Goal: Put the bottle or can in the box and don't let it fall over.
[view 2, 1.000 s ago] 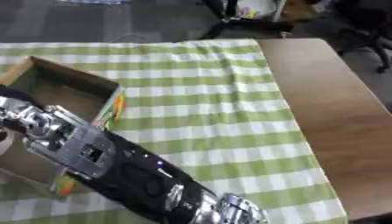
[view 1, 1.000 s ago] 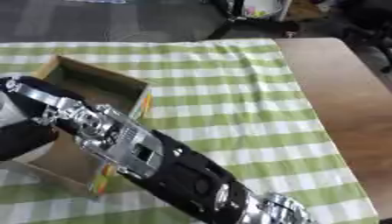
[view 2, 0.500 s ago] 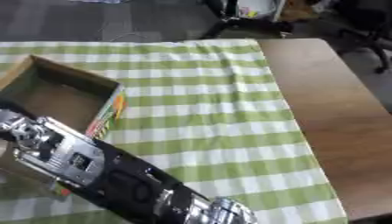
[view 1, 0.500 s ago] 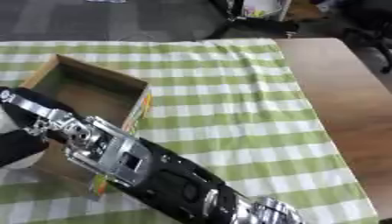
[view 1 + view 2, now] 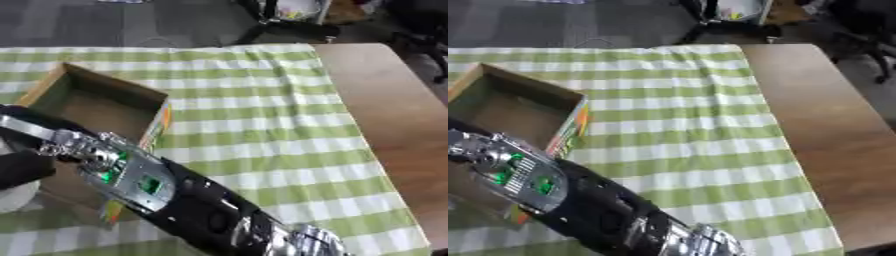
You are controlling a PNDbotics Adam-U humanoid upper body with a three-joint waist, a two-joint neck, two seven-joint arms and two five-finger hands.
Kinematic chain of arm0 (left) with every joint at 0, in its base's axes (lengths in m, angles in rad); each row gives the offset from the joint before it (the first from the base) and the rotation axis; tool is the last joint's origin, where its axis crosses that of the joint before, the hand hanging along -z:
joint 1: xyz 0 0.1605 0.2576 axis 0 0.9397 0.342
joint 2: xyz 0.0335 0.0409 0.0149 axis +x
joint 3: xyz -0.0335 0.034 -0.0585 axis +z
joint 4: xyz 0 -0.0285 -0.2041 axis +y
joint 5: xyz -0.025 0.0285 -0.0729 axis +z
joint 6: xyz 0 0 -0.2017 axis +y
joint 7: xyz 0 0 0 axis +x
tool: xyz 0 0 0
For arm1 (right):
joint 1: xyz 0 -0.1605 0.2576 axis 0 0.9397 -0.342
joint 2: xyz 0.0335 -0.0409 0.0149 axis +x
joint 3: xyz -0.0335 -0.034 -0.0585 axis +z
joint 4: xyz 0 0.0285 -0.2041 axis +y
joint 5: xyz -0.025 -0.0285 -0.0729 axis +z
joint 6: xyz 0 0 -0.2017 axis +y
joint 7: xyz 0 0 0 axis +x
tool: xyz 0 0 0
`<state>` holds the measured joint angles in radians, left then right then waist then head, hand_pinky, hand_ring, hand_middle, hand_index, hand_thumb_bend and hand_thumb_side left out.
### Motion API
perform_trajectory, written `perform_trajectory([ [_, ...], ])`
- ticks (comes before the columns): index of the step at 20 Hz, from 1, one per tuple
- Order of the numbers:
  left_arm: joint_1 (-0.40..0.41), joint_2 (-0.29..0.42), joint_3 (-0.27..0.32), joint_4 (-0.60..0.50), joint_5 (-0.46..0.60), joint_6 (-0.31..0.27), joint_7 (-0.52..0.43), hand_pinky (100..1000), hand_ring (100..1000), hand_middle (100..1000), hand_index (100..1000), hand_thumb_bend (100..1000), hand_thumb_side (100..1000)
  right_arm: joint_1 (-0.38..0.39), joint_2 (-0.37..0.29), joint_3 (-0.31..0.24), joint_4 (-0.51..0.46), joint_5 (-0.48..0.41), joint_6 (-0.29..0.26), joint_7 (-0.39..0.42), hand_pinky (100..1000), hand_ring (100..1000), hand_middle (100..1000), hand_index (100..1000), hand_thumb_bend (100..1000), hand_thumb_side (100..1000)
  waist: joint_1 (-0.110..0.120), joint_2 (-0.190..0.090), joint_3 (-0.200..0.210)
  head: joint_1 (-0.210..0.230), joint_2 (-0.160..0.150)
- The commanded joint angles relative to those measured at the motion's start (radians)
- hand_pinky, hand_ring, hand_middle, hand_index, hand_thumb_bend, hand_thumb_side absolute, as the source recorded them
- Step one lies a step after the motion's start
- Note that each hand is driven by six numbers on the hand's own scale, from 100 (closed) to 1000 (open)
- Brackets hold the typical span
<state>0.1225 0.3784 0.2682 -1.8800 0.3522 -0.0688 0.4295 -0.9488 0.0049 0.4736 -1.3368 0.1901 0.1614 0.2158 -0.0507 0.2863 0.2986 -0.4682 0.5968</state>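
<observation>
Green-and-white checked cloth (image 5: 262,125) is covering most of the wooden table (image 5: 394,115), and we are looking down on an open cardboard box (image 5: 96,107) sitting on it at the left, with a bright printed side facing right. We are reaching our right arm (image 5: 175,200), black with silver joints, from the lower right across to the lower left, passing over the near part of the box. At its end, at the left edge of the left eye view, our right hand (image 5: 22,167) is showing only as a dark shape, and we cannot tell whether it is open or closed. Just below it a pale rounded thing (image 5: 17,196) is peeking in at the edge; we cannot tell whether this is the bottle or can.
</observation>
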Motion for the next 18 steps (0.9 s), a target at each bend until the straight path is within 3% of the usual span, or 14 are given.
perform_trajectory([
  [1, -0.002, 0.027, 0.003, -0.009, 0.002, 0.0, -0.006, 1000, 537, 710, 784, 169, 848, -0.009, 0.014, -0.017, 0.012, -0.012, 0.014, -0.025, 999, 1000, 807, 763, 100, 376, 0.009, -0.008, 0.006, -0.005, -0.011],
  [2, -0.004, 0.026, 0.002, -0.009, 0.003, 0.0, -0.006, 1000, 536, 710, 784, 169, 849, -0.008, 0.019, -0.019, 0.017, -0.026, 0.021, -0.046, 996, 1000, 742, 699, 100, 273, 0.008, -0.006, 0.009, -0.007, -0.014],
  [5, -0.008, 0.025, 0.0, -0.009, 0.005, 0.001, -0.008, 1000, 536, 710, 784, 170, 849, -0.014, 0.028, -0.013, 0.024, -0.07, 0.027, -0.103, 992, 967, 620, 587, 100, 258, 0.004, 0.0, 0.02, -0.015, -0.016],
  [8, -0.012, 0.025, -0.001, -0.009, 0.006, 0.001, -0.009, 1000, 536, 710, 783, 170, 850, -0.025, 0.033, -0.003, 0.022, -0.101, 0.022, -0.13, 984, 952, 601, 560, 100, 251, 0.001, 0.005, 0.028, -0.022, -0.016],
  [12, -0.013, 0.023, -0.003, -0.008, 0.007, 0.004, -0.014, 1000, 536, 710, 783, 170, 855, -0.035, 0.039, -0.002, 0.03, -0.14, 0.036, -0.138, 970, 921, 540, 457, 100, 124, 0.001, 0.01, 0.033, -0.027, -0.02],
  [18, -0.01, 0.024, -0.004, -0.007, 0.008, 0.006, -0.018, 1000, 534, 711, 783, 169, 853, -0.09, 0.017, -0.037, -0.014, -0.23, 0.08, -0.167, 966, 905, 519, 433, 100, 100, 0.006, 0.009, 0.03, -0.024, -0.014],
])
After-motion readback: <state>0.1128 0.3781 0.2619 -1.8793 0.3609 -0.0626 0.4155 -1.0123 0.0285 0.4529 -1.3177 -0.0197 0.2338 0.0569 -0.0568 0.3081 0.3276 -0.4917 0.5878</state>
